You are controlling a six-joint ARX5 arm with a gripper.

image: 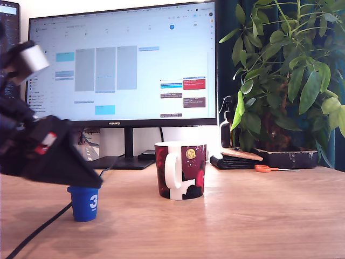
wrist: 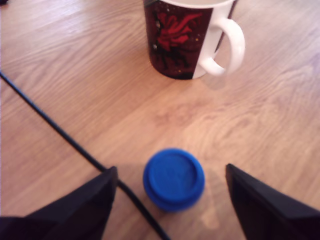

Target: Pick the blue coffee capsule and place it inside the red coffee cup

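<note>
gripper spread wide over blue coffee capsule, black cable just beside it, red coffee cup near.

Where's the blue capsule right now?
The blue coffee capsule stands on the wooden desk at the exterior view's left, under the open gripper, left of the red coffee cup.

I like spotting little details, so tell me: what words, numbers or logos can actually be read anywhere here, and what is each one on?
"3": white, on the side of the blue coffee capsule.
"HUAWEI": on the bottom bezel of the monitor.
Calendar text on the monitor's screen: too small to read.
Gold round emblem on the red coffee cup: too small to read.
Red-and-white mark on the robot arm: blurred, unreadable.
</note>
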